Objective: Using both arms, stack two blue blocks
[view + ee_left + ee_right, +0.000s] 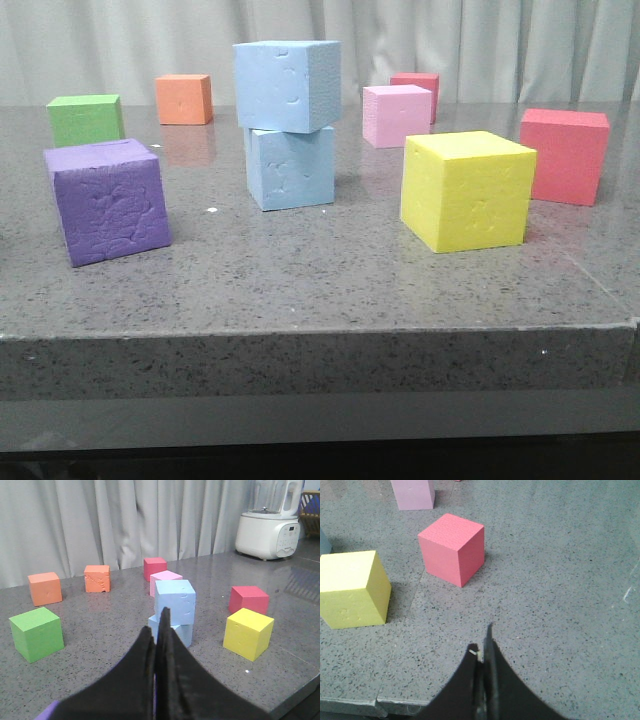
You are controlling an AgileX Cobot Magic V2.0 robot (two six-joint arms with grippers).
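Two pale sky-blue foam blocks stand stacked at the middle of the table. The upper block [287, 85] sits on the lower block [291, 167], turned a little and shifted left. The stack also shows in the left wrist view, upper [174, 601] on lower [181, 633]. My left gripper [157, 622] is shut and empty, back from the stack, with a sliver of purple under it. My right gripper [482, 642] is shut and empty over bare table near the front edge, right of the yellow cube [351, 588]. Neither gripper shows in the front view.
A purple cube [107, 200] is front left, a yellow cube [468, 189] front right, a red cube [565, 155] far right. Green [85, 119], orange [184, 99], pale pink [397, 115] and dark red [417, 88] cubes stand behind. The table edge [320, 335] runs along the front.
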